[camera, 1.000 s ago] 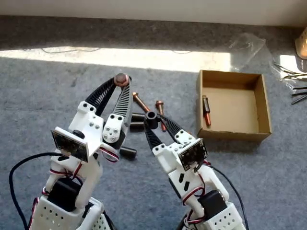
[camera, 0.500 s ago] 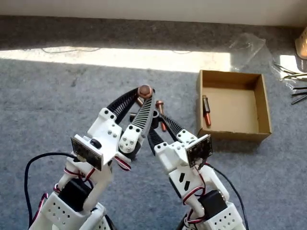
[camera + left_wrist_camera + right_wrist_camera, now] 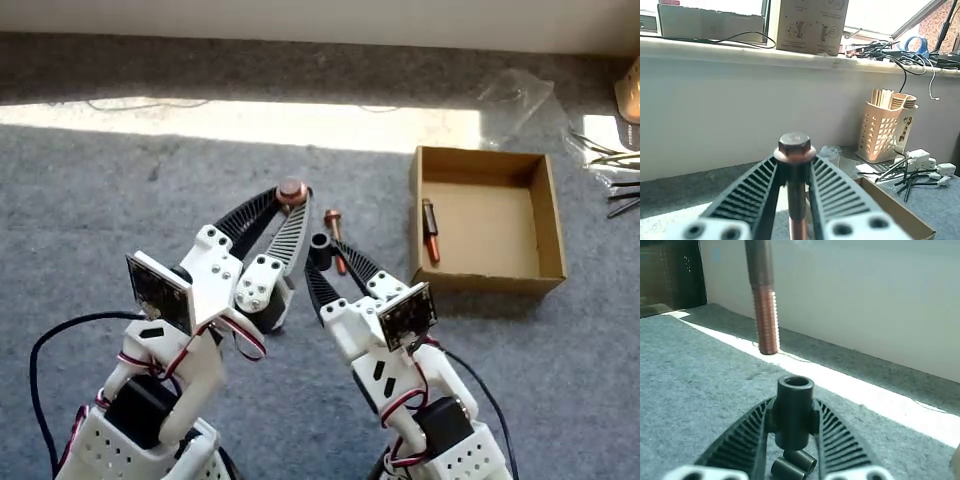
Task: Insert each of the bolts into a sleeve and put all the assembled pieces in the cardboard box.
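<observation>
cardboard box (image 3: 490,225) on grey carpet (image 3: 100,220), sunlit strip (image 3: 250,120) along pale wall (image 3: 300,18)

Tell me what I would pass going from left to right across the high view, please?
Bolt in the left gripper → black sleeve in the right gripper → loose bolt lying flat → cardboard box with an assembled piece inside → black cables.

In left gripper (image 3: 291,193), bolt (image 3: 291,187) upright, just left of and behind sleeve (image 3: 320,243), which is upright in right gripper (image 3: 320,252). Bolt tip higher than sleeve mouth, not touching. A loose bolt (image 3: 333,225) on carpet (image 3: 150,200) just right of sleeve. The cardboard box (image 3: 548,215) farther right, assembled piece (image 3: 430,232) inside by its left wall. Two loose sleeves (image 3: 792,464) on carpet under right gripper.
</observation>
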Controlling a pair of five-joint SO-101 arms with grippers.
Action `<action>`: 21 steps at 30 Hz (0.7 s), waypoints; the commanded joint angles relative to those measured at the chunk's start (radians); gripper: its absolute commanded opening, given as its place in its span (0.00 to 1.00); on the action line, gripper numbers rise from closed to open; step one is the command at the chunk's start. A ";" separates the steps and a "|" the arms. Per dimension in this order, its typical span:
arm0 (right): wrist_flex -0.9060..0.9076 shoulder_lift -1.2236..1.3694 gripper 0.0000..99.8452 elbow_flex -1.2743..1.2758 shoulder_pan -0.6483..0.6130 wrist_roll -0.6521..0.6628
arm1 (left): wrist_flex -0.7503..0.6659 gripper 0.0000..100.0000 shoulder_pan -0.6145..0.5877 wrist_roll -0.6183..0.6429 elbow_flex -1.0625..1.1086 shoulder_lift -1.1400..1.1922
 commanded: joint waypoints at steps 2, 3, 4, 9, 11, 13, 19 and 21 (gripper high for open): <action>0.002 -0.007 0.00 0.113 0.002 0.005 | 0.002 0.01 -0.008 0.009 -0.065 -0.010; 0.002 -0.005 0.00 0.113 -0.010 0.006 | 0.002 0.01 -0.008 0.009 -0.065 -0.010; 0.002 -0.005 0.00 0.113 -0.021 0.008 | 0.002 0.01 -0.008 0.009 -0.065 -0.008; 0.004 -0.005 0.00 0.114 -0.044 0.009 | 0.003 0.01 -0.015 0.009 -0.099 0.070; 0.004 -0.005 0.00 0.114 -0.044 0.009 | 0.005 0.01 -0.028 0.011 -0.131 0.130; 0.004 -0.004 0.00 0.114 -0.044 0.009 | 0.005 0.01 -0.035 0.011 -0.147 0.177; 0.004 -0.004 0.00 0.114 -0.044 0.009 | 0.005 0.01 -0.035 0.011 -0.151 0.196; 0.004 -0.004 0.00 0.114 -0.044 0.009 | 0.005 0.01 -0.035 0.011 -0.147 0.199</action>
